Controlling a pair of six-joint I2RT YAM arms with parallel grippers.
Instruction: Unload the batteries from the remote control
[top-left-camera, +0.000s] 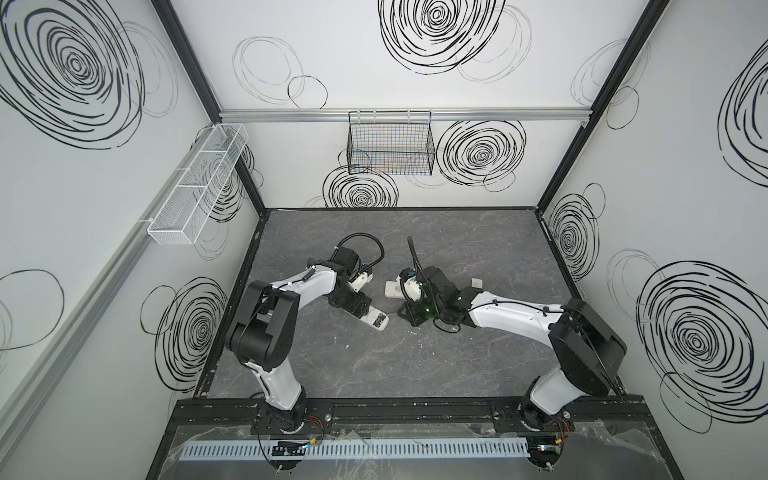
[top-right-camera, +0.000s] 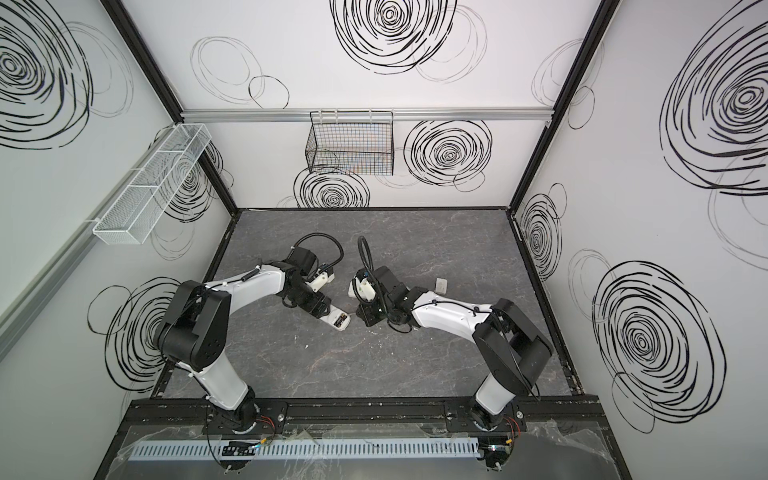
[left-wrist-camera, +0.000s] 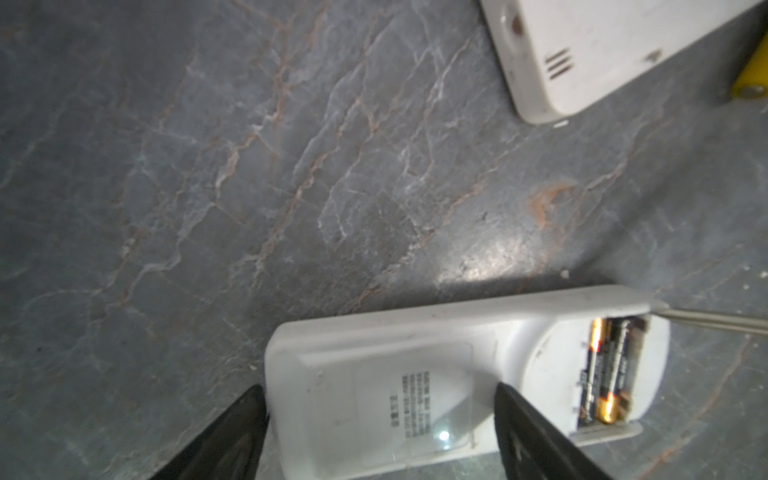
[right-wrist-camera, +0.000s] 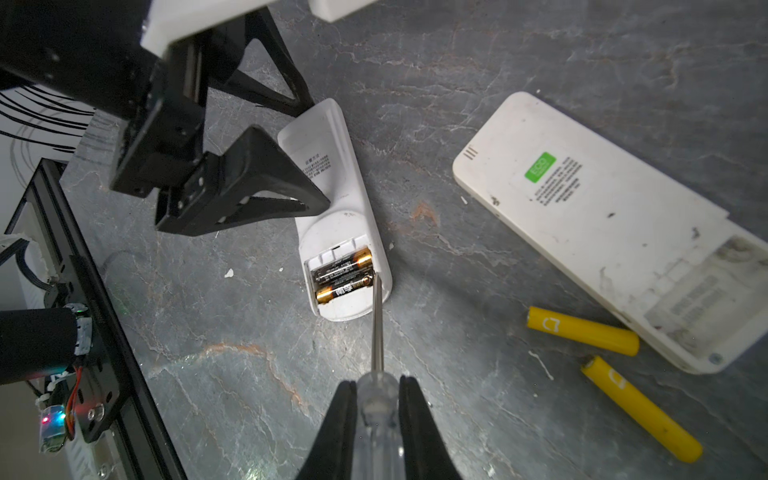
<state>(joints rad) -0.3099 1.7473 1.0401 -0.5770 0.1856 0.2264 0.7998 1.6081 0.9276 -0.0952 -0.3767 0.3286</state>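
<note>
Clamping the clear-handled screwdriver (right-wrist-camera: 378, 399) by its handle, right tool (right-wrist-camera: 378, 382) is pointing the shaft into the open bay of the small remote (right-wrist-camera: 334, 232). Tip is sitting at the end of one cell, contact hard to call. Both black batteries (right-wrist-camera: 338, 266) are lying side by side in that bay. Left tool (right-wrist-camera: 318, 153) is standing wide over the same remote, one finger at its end, the other over its back; can't tell whether either is pressing. Small remote is lying back-up on the grey table (right-wrist-camera: 457, 62). Two yellow batteries (right-wrist-camera: 582, 331) are lying loose on the table just beside the large remote (right-wrist-camera: 590, 216), which is lying back-up, apart from the small one. In both top views a small white cover (top-left-camera: 476, 283) is lying on the table just past the right forearm.
</note>
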